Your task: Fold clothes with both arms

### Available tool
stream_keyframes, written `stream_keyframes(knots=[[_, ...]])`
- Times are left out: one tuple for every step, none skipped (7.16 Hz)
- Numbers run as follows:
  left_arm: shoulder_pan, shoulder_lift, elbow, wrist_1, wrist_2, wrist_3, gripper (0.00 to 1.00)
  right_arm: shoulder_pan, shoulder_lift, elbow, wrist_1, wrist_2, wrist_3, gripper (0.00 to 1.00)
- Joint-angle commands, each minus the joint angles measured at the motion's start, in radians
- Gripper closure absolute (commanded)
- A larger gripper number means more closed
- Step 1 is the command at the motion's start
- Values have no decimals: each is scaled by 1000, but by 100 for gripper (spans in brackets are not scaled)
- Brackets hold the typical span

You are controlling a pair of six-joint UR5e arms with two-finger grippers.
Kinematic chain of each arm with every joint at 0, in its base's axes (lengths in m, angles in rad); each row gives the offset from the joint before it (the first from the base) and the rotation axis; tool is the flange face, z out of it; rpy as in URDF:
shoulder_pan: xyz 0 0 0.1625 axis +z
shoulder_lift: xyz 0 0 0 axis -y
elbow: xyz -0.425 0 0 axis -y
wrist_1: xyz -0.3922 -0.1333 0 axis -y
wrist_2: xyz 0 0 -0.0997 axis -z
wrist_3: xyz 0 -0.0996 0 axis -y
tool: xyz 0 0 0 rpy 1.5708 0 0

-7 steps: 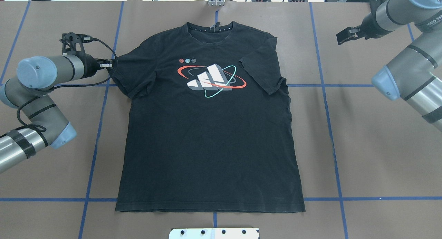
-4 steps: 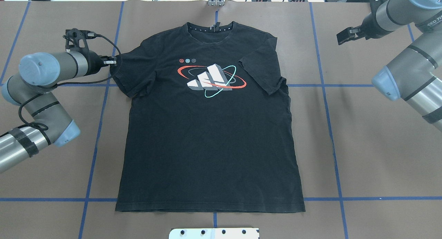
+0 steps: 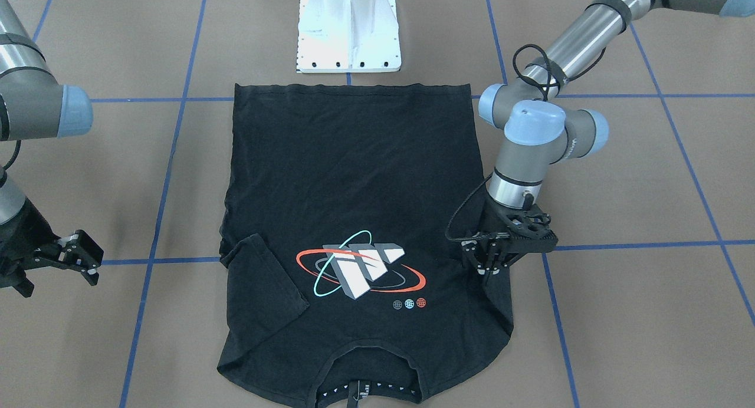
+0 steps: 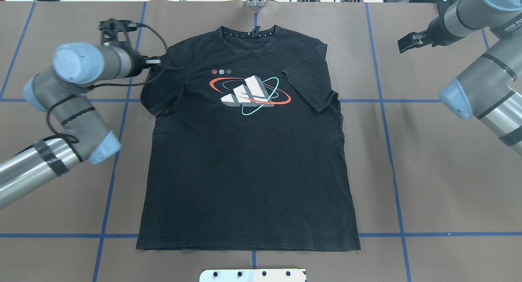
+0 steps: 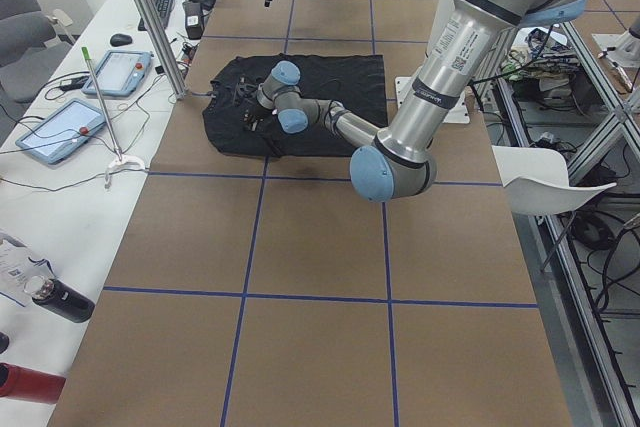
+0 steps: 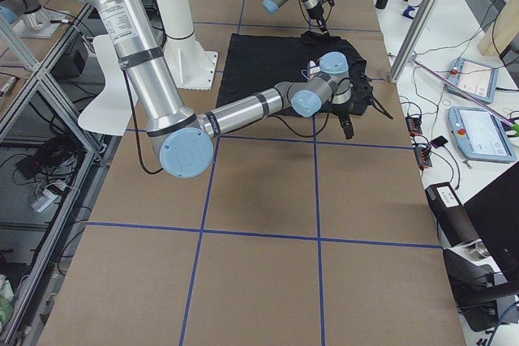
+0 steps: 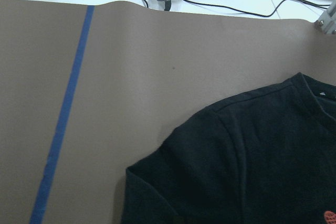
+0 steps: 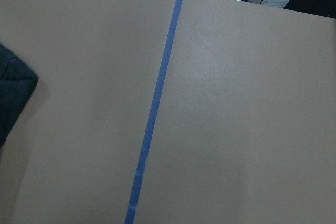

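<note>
The brown desk (image 4: 428,172) carries the black T-shirt (image 4: 248,172), spread flat at its middle with the logo up and the collar at the far edge. The left arm (image 4: 77,111) reaches over the shirt's left sleeve (image 4: 157,94), while the right arm (image 4: 481,94) hangs well apart. The left hand (image 4: 157,62) pinches that sleeve's upper edge; the right hand (image 4: 403,43) is spread, holding nothing.

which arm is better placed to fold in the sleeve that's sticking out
Left. The left gripper is pinched on the shirt's spread sleeve. The right gripper hangs off the cloth, beyond the other sleeve, which is already folded in.
</note>
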Motion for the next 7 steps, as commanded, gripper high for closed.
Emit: stream_keyframes(knots=[[50, -104, 66, 67, 30, -68, 100, -1, 0, 0, 0, 0, 18, 0], [57, -134, 112, 65, 42, -70, 100, -3, 0, 0, 0, -2, 24, 0], [57, -143, 122, 62, 42, -69, 100, -6, 0, 1, 0, -2, 35, 0], [57, -137, 116, 59, 44, -56, 75, -10, 2, 1, 0, -3, 47, 0], [56, -136, 108, 35, 42, 9, 1, -9, 0, 1, 0, -2, 47, 0], [53, -113, 38, 19, 41, 82, 0, -7, -6, 9, 0, -5, 47, 0], [53, -62, -78, 19, 30, 168, 0, -7, -12, 7, -2, -8, 53, 0]])
